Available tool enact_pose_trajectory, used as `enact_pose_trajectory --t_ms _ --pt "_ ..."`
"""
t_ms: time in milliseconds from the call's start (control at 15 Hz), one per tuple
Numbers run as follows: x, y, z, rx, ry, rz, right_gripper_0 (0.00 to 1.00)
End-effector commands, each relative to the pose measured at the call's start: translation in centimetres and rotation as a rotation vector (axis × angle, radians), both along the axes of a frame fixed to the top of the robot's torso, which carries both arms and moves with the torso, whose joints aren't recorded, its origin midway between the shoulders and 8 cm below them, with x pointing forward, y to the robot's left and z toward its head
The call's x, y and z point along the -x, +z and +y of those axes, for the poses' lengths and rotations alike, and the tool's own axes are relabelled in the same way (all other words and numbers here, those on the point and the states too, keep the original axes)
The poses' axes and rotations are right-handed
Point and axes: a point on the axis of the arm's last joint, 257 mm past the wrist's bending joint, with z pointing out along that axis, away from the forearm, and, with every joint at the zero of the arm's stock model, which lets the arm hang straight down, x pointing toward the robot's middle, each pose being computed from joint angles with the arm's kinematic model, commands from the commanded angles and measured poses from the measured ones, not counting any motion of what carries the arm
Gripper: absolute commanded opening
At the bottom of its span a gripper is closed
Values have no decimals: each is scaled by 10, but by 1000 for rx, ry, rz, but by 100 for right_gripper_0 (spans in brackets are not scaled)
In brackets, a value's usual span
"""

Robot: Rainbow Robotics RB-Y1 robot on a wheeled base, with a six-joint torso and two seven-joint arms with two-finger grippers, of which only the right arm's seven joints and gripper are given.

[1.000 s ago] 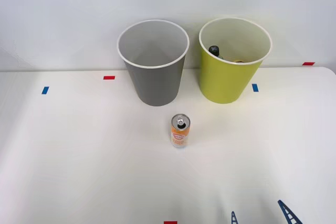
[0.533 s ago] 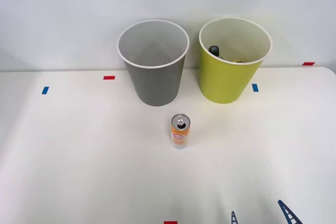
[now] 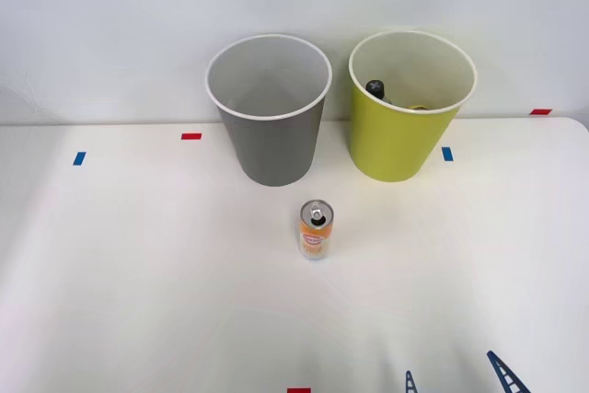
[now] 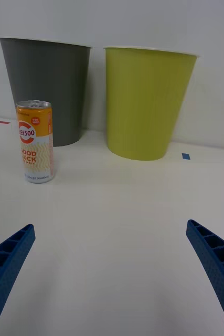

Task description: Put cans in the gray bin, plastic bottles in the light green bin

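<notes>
Front view first: an orange-and-white can [image 3: 316,229] stands upright on the white table [image 3: 138,273], just in front of the gray bin [image 3: 269,126] and slightly toward the light green bin [image 3: 405,121]. The gray bin's pale inside looks bare from this angle, while the light green bin, just beside it, holds something dark near its rim, probably a bottle cap, though that is hard to tell. Well in front of the can, toward the robot, the blue ribbed tips of the right gripper [image 3: 457,376] poke in at the lower edge, spread apart and empty.

Right wrist view next: the can [image 4: 35,142] carries printed lettering and a silver top, and stands free of the gray bin [image 4: 44,89] behind it, with a clear strip of table between them. The light green bin [image 4: 146,102] sits beside the gray one, apart from the can. Both blue fingers [image 4: 7,262] sit wide at the corners with nothing between them, and the can is off to one side of the gap rather than centred.

The step in hand appears to be reaching for the can. To do it well, the arm should shift sideways until the can lies midway between the fingers, approach low and level, and close on the mid-body, so the slim can is not tipped before the lift over the gray rim.
</notes>
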Motion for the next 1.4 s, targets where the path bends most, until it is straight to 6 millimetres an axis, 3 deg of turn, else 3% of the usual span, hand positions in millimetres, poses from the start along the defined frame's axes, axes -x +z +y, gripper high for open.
enact_pose_trajectory --t_ms 67,1400 --pt "0 0 0 0 0 0 100" --pt "0 0 0 0 0 0 100"
